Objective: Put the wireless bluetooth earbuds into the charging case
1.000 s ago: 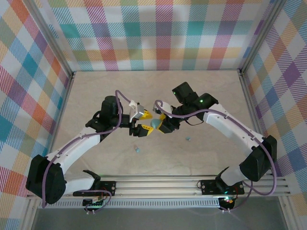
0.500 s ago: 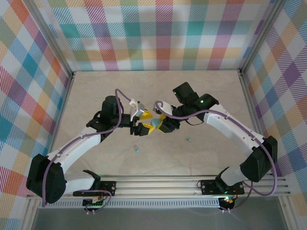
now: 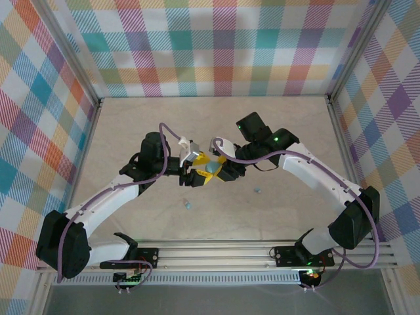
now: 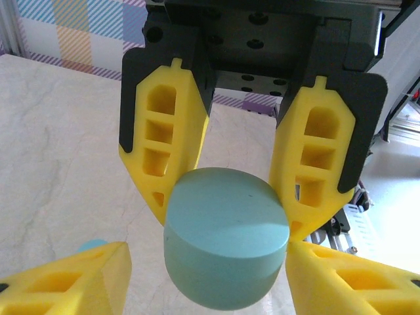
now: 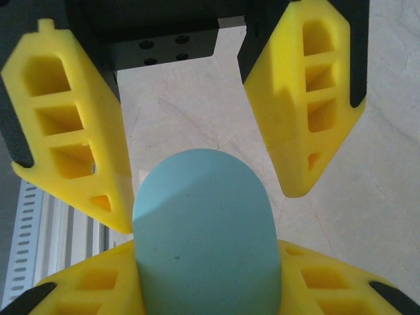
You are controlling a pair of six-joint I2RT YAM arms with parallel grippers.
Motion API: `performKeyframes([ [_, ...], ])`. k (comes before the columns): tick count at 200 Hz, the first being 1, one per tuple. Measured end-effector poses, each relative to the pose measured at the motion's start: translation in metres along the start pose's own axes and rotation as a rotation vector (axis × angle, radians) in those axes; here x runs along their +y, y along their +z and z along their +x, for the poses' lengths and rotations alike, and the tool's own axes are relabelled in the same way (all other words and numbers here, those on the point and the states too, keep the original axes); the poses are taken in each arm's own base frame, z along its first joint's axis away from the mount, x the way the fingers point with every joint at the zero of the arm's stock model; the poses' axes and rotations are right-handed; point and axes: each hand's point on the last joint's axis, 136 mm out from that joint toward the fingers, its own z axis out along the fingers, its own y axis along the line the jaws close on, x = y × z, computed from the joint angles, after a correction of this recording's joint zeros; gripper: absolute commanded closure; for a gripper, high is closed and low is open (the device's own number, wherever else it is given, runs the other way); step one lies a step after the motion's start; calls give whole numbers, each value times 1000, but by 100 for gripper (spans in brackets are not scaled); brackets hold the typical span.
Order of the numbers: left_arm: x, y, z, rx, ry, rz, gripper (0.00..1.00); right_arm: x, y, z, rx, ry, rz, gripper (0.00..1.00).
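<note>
In the top view, the left gripper is sitting just left of centre. Its yellow fingers are standing apart, one on each side of the charging case. The right wrist view is showing thin gaps beside those fingers, so this claw is straddling the case rather than pinching it. The case is sitting at mid-frame, directly between the two claws. From the right, the right gripper is clamping the case, with both of its fingers pressing against the round side wall.

One earbud is lying on the table below and left of the claws. A second earbud is lying below and right of them. The two are well apart from each other and from the case.

Bare table is stretching across the upper half of the frame and out to both sides. Plaid walls are closing in the left, top and right edges, and a metal rail is running along the bottom edge.

The case is showing as a smooth, matte, pale teal puck with a flat round face and softened edges. The fingers are showing as yellow wedges with hollow cells, set in black mounts. The table is looking pale beige and faintly marbled.
</note>
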Motion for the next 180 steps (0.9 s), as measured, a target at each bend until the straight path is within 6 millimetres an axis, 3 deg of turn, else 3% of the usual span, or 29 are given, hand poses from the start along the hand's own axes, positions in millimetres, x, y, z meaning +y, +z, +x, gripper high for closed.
performKeyframes([
  [57,0,2,2,5,-4,4,44,0,0,0,0,0,0,74],
  [95,-3,2,2,3,-2,20,66,-1,0,0,-1,-2,5,73],
  [113,-3,2,3,5,-10,20,80,-3,-1,1,3,0,10,68],
  [158,-2,2,5,6,-5,7,85,-4,-1,2,9,0,20,56],
  [180,-2,-1,3,-5,11,-12,88,-5,0,0,3,-3,23,45],
])
